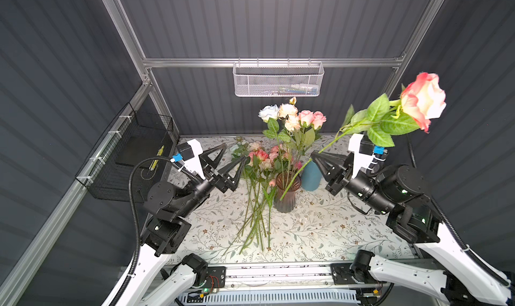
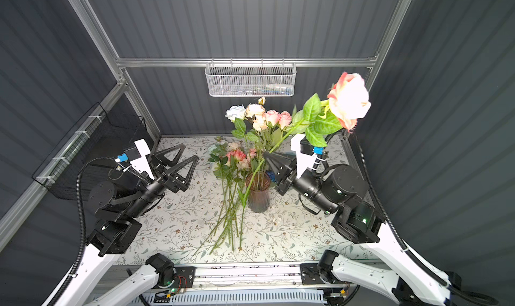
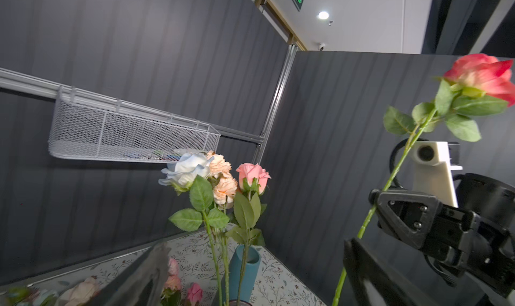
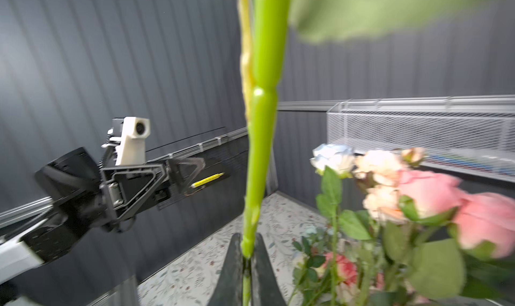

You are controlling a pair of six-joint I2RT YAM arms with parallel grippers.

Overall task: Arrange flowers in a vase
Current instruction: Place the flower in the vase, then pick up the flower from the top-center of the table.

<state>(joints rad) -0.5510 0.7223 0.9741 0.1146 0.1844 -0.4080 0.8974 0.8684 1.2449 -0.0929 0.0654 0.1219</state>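
**Top views.** Noting the black right gripper [image 1: 315,154] pressed together on the thin green stem of a large pink-and-cream artificial rose [image 1: 423,101], roughly mid-length. Seeing the black left gripper [image 1: 235,152] spread wide, gripping nothing, hovering just left of the ribbed brown glass vase [image 1: 287,195]. Reading the stem's long axis as a slant, with the bloom high and out to the right beyond the pinch and the cut end hanging down-left across the vase. Judging the cut end not yet inside, since it is sitting differently against the glass in both top views. Noting pale upright blooms [image 1: 292,117] above the vase and loose flowers [image 1: 256,207] lying on the floral tablecloth [image 1: 334,229] just beside it.

**Left wrist.** Seeing the rose [image 3: 485,76] rising steeply above the closed right jaws.

**Right wrist.** Seeing the stem [image 4: 262,123] clamped between the fingertips [image 4: 232,268], with the upright blooms close alongside.

**Judgement.** Expecting the right arm, being nearer, to need the cut end steered down over the vase mouth.
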